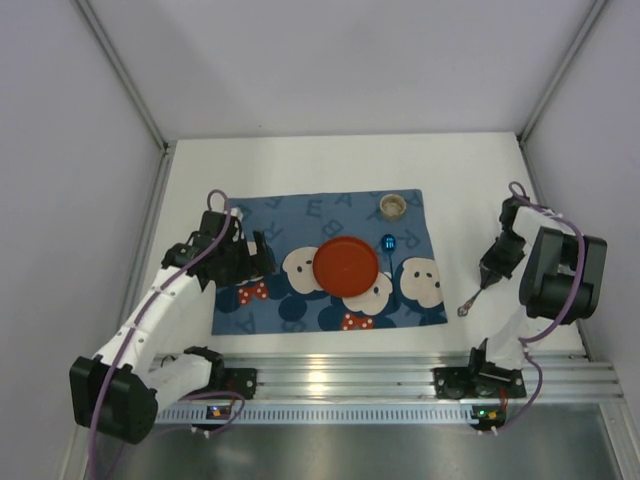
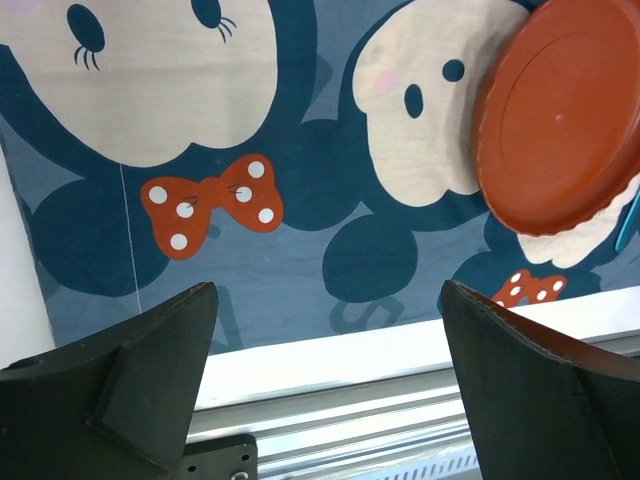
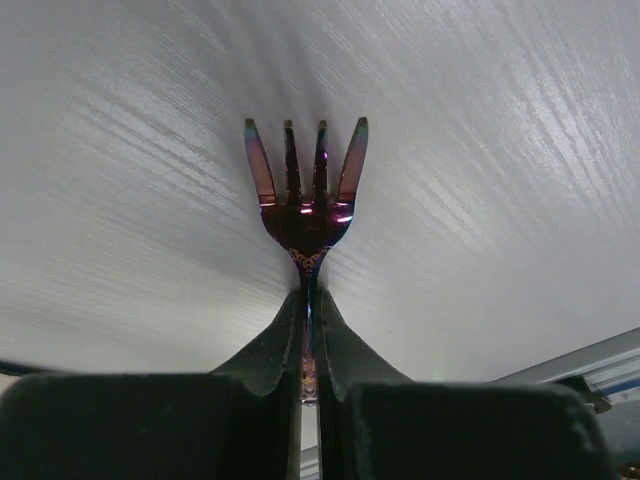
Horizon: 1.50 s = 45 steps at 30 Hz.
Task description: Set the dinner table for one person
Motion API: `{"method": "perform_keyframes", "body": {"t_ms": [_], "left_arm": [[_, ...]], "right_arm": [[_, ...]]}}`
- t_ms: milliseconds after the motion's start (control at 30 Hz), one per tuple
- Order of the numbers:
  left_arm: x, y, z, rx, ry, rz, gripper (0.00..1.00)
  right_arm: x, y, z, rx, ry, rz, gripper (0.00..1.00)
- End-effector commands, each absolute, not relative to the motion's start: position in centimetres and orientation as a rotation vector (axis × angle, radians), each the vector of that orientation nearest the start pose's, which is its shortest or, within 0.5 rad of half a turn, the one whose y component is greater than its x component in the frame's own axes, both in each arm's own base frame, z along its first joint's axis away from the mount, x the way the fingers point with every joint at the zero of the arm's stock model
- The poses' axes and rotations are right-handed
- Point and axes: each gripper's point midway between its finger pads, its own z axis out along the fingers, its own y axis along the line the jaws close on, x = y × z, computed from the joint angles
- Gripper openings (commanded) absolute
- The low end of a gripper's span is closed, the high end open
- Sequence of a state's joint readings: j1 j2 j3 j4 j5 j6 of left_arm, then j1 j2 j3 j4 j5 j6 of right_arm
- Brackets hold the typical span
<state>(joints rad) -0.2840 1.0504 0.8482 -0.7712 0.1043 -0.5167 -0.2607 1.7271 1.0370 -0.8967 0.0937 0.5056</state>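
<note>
Fork pickup under way: R gripper [image 3: 308, 300] clamps fork [image 3: 305, 200] by its handle, down at white bench [image 1: 300, 165] right of placemat [image 1: 250, 310]; L gripper [image 2: 328, 290] gapes empty. Next, likely: carry fork beside plate [image 1: 347, 265].

The left hand [image 2: 328, 300] hangs, jaws spread wide; the right hand [image 3: 308, 305] is clamped tight.
</note>
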Motion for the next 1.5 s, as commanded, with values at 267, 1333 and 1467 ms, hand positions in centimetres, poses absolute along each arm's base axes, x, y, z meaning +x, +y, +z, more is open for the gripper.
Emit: {"method": "perform_keyframes", "body": {"t_ms": [267,1333,1467], "left_arm": [[25.9,-9.0,16.9,-0.166,2.499,-0.267,0.99],[18.3,-3.9,23.3,-0.346,2.318,-0.164,0.99],[18.1,-3.9,23.4,-0.34,2.317,-0.166,0.99]], "right_arm": [[34.1,4.8,15.6,0.676,2.675,0.035,0.0],[28.6,42.9,5.7,-0.256,2.974,0.707,0.0],[28.3,42.6,4.4,-0.274,2.99,0.654,0.0]]}}
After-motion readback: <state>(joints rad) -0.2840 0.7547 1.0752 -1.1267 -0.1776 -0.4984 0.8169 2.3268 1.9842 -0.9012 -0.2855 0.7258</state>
